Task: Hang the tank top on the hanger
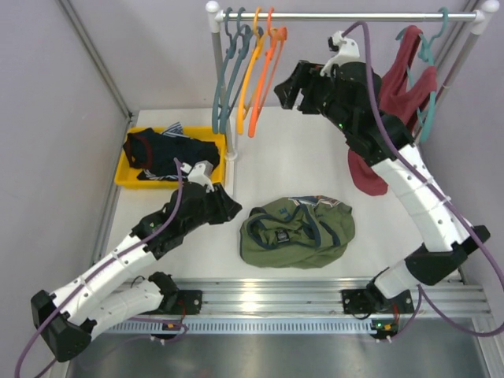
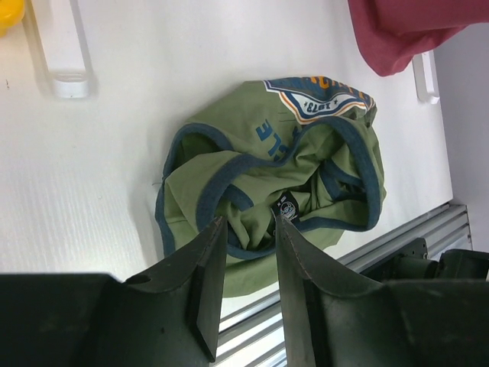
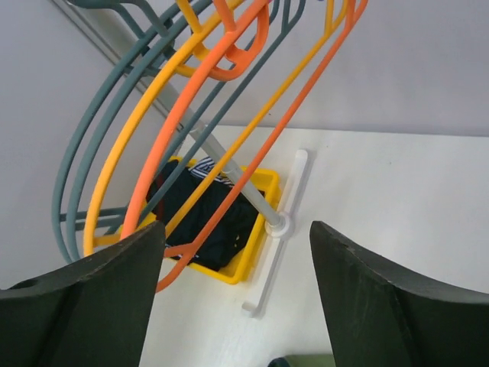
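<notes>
From above, the white table (image 1: 299,157) carried the crumpled olive-green tank top (image 1: 297,232) with navy trim, lying near its front edge, well apart from the thin reddish-orange plastic hanger (image 3: 233,74) hooked on the metal rail (image 1: 346,16). A soft dark red tank top (image 1: 405,79) hung at the rail's other end, and a yellow plastic tray (image 1: 126,177) held a dark navy striped garment (image 1: 169,153). The right wrist view showed the right gripper (image 3: 237,229) gaping wide just by that hanger, holding nothing. The left wrist view showed the left gripper (image 2: 250,225) narrowly parted and empty at the green top's edge, along with the top's printed patch (image 2: 317,95).
</notes>
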